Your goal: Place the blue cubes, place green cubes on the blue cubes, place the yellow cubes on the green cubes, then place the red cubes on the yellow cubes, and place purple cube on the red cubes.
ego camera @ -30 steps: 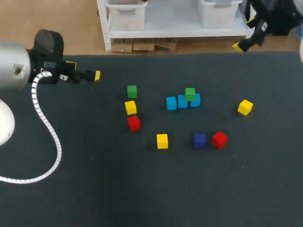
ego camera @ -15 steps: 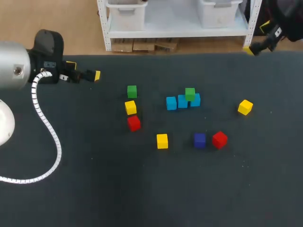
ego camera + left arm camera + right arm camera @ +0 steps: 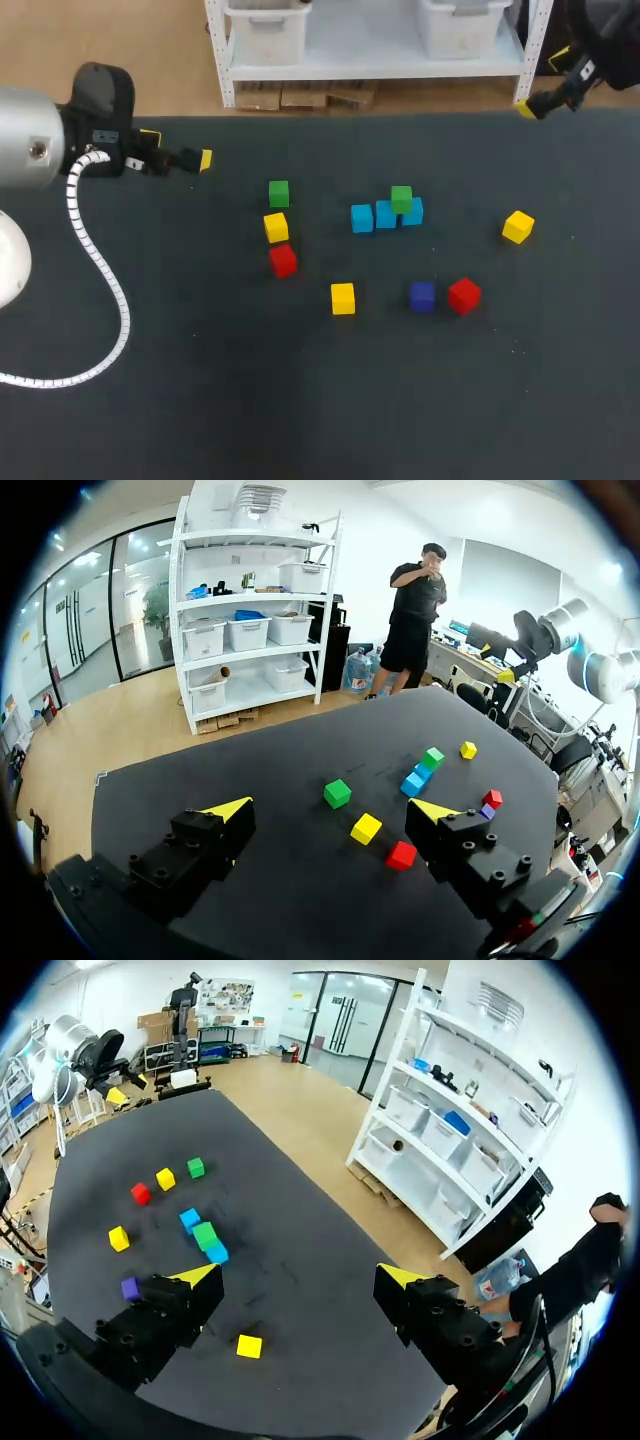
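Now on the worktop (image 3: 300,400): eleven cubes, one of them stacked and the rest lying singly.
Blue row (image 3: 386,215): three light blue cubes stand just apart, side by side near the middle. The row's long axis runs across the worktop from my left to my right, with its right end slightly farther from me.
Stacked green cube (image 3: 401,199): sits upright on the row, over the middle and right blue cubes.
Loose green cube (image 3: 279,194): flat on the worktop, well to the left of the row.
Left yellow cube (image 3: 276,227): just on my side of the loose green cube, turned slightly.
Left red cube (image 3: 283,260): just nearer again, so these three make a short line running towards me.
Middle yellow cube (image 3: 343,298): alone, nearer me than the row, sides square to the worktop's edges.
Purple cube (image 3: 422,296): nearer me than the row's right end.
Right red cube (image 3: 464,295): just right of the purple cube, turned corner-on.
Right yellow cube (image 3: 517,227): alone, right of the row, also turned.
Left gripper (image 3: 332,815): over the far left part of the worktop, pointing towards the cubes. Fingers are spread wide with nothing between them.
Right gripper (image 3: 298,1278): by the far right corner. Fingers are spread wide and hold nothing.
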